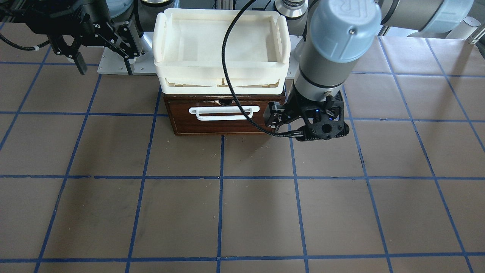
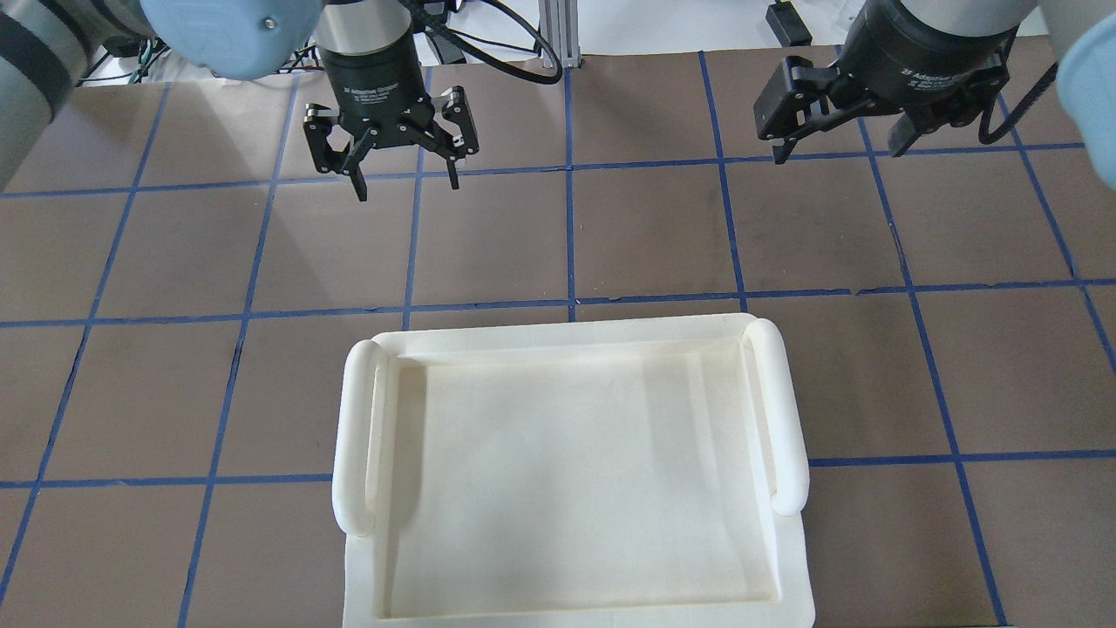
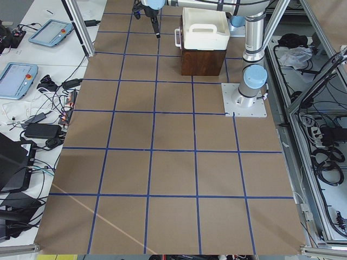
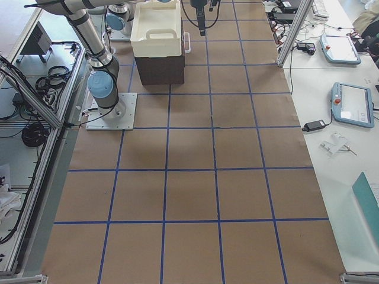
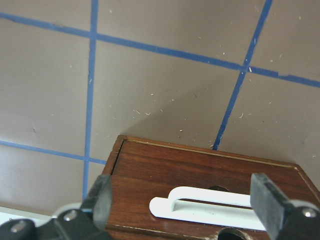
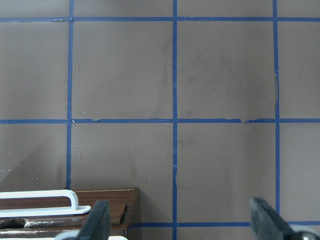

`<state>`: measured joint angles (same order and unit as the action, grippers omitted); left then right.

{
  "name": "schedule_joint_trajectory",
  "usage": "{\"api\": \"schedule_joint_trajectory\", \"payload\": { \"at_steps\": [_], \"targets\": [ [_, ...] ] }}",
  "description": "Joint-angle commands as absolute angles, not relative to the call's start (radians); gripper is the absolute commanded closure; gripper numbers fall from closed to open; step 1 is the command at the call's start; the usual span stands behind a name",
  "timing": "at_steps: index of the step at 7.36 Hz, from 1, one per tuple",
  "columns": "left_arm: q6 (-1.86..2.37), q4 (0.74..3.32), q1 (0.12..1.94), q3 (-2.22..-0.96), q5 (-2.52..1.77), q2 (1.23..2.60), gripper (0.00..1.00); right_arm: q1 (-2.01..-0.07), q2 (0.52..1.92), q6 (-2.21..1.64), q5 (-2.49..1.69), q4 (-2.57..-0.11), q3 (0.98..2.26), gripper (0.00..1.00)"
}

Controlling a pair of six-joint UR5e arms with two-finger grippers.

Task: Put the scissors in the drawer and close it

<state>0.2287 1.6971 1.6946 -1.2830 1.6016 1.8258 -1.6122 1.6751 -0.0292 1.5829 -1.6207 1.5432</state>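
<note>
Both the left gripper [image 2: 407, 187] and the right gripper [image 1: 106, 71] had their fingers spread, holding nothing. The dark-brown wooden drawer [image 1: 182, 119] looked pushed in, just inboard of the left gripper and under the cream plastic tray [image 2: 567, 330]. The scissors were in no view, probably inside. If regrasped: light, stiff, slick blades, so pinch them at the handles. The drawer is best moved by its white bar handle [image 1: 208, 110].
</note>
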Motion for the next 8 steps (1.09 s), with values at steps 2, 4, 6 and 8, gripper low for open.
{"api": "schedule_joint_trajectory", "payload": {
  "at_steps": [2,4,6,8],
  "targets": [
    [0.116,1.657,1.609,-1.307,1.595,1.729,0.00,-1.612,1.675,-0.029,1.583,-1.621,1.543,0.00],
    [-0.052,1.579,1.531,-1.395,1.594,1.674,0.00,-1.612,1.674,-0.029,1.582,-1.623,1.543,0.00],
    [-0.054,1.537,1.531,-1.508,1.591,1.590,0.00,-1.612,1.666,-0.031,1.569,-1.624,1.543,0.00],
    [-0.086,1.546,1.519,-1.520,1.600,1.553,0.00,-1.612,1.661,-0.029,1.572,-1.641,1.543,0.00]
  ]
}}
